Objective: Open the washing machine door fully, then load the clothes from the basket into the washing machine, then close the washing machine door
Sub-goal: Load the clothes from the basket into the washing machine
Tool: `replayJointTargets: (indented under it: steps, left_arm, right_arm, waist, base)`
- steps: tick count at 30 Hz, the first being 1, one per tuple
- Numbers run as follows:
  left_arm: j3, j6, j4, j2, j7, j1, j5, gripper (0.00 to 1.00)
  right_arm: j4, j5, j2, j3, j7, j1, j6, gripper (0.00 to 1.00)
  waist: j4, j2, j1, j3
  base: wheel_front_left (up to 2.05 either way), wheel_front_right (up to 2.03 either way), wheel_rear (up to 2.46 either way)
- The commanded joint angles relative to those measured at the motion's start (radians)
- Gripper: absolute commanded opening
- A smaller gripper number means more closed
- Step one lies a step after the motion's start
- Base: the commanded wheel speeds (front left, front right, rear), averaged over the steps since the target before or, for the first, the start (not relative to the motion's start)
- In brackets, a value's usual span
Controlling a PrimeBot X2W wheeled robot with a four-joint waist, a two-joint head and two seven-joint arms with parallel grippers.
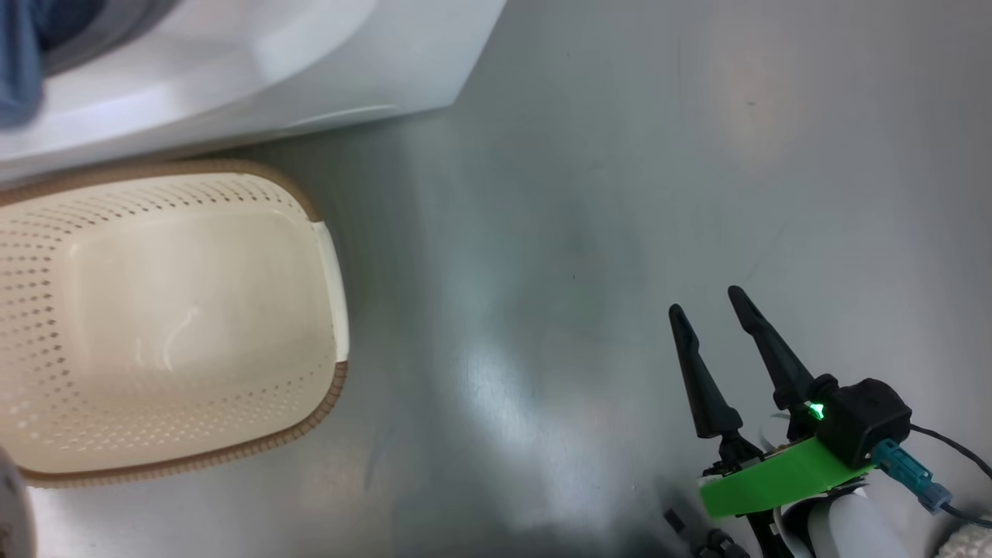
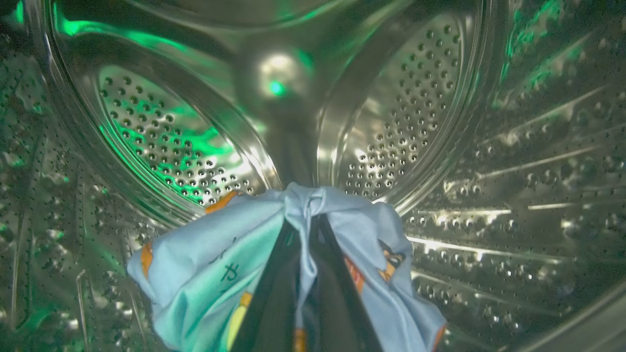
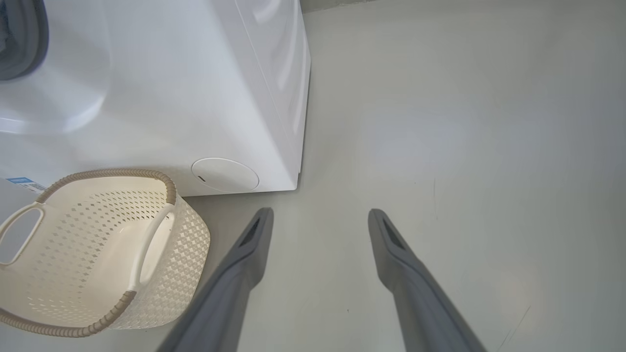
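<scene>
At the far left, the left tool is inside the steel drum of the machine. Its two dark fingers are drawn close together, pinching a bunched fold of the light blue garment. The cloth, printed with orange-brown bears, drapes down on both sides of the fingers against the drum's perforated wall.

On the floor just in front of the machine is the basket, its brown rim close to the white front panel. Its perforated walls and smooth bottom are in plain sight. In the right wrist view, a small blue label and a round cap sit low on the machine's front, behind the basket.

To the right, well apart from the basket, the right tool hangs over bare floor. Its fingers are spread wide and hold nothing.
</scene>
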Motion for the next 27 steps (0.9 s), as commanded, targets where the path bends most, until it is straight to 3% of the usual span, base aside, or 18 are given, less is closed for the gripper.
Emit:
replayJointTargets:
  steps: [1,7,17,23,27]
  left_arm:
    - [0.024,0.009,-0.053,0.058,-0.005,-0.021,0.016,0.00]
    - [0.075,0.022,-0.267,0.046,-0.005,-0.010,0.095,0.00]
    - [0.160,0.015,-0.429,0.009,-0.005,0.035,0.161,0.00]
    - [0.200,0.022,-0.417,-0.018,-0.005,0.054,0.180,0.00]
    - [0.203,0.016,-0.292,-0.029,-0.005,0.067,0.175,0.00]
  right_arm:
    - [-0.019,0.017,-0.003,0.027,-0.005,0.010,0.002,1.00]
    - [-0.022,0.023,-0.003,0.039,-0.005,0.002,0.002,1.00]
    - [-0.016,0.030,-0.003,0.055,-0.005,-0.012,0.002,1.00]
    - [-0.009,0.034,-0.003,0.058,-0.005,-0.017,0.002,1.00]
    - [-0.001,0.039,-0.003,0.061,-0.005,-0.018,0.002,1.00]
  waist:
    - [-0.014,0.0000,-0.0001,0.021]
    - [-0.018,0.0000,-0.0001,0.050]
    - [-0.015,0.0000,-0.0001,0.064]
    - [-0.016,0.0000,-0.0001,0.065]
    - [-0.016,0.0000,-0.0001,0.060]
  base:
    - [0.00,0.00,0.00]
    - [0.00,0.00,0.00]
    - [0.00,0.00,0.00]
    - [0.00,0.00,0.00]
    - [0.00,0.00,0.00]
